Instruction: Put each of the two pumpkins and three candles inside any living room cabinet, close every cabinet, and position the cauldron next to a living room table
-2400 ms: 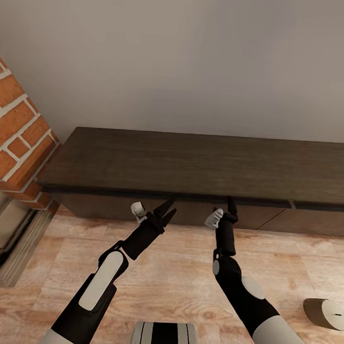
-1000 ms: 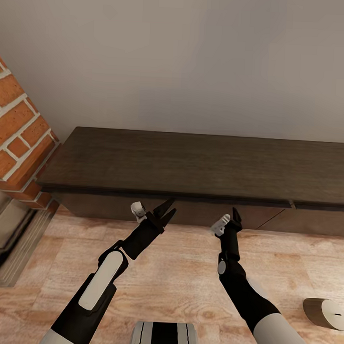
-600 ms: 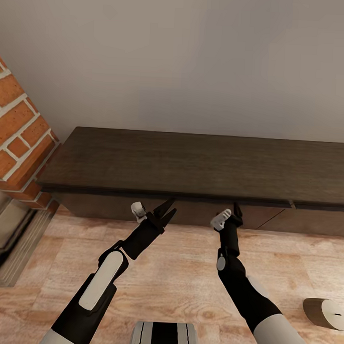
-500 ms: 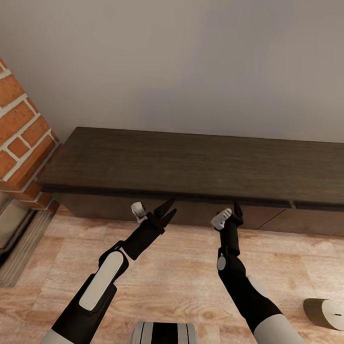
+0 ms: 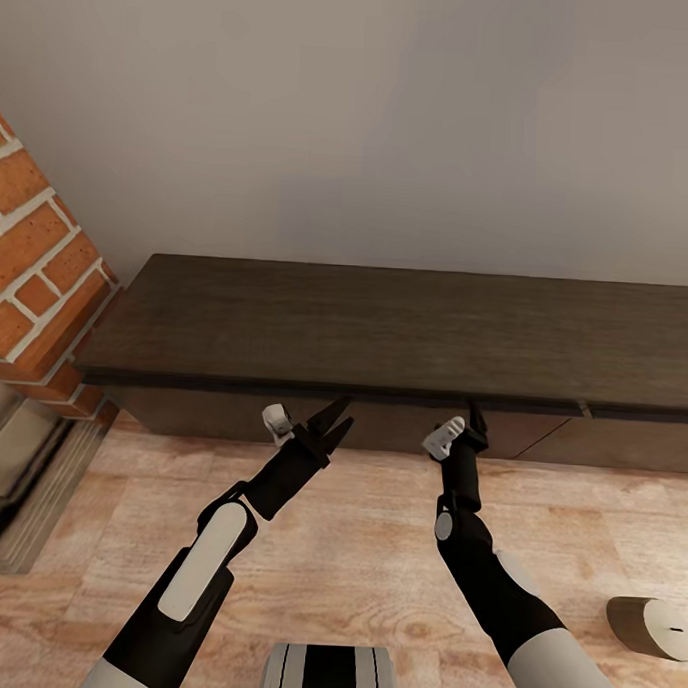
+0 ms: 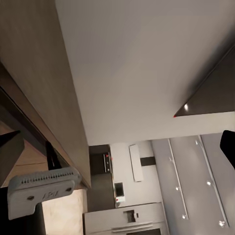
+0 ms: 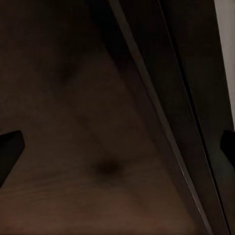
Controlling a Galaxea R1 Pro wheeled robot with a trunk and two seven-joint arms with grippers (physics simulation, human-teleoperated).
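Your right gripper [image 5: 475, 418] is at the cabinet [image 5: 385, 331] front under its top lip, jaws spread. Your left gripper [image 5: 335, 420] hangs open just before it. One candle [image 5: 658, 627] lies on the floor [image 5: 354, 565], far right.

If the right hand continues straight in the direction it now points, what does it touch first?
Most likely the cabinet: the right hand points at its dark front just under the top edge, and its wrist view shows dark wood close ahead. The gap is hard to judge.
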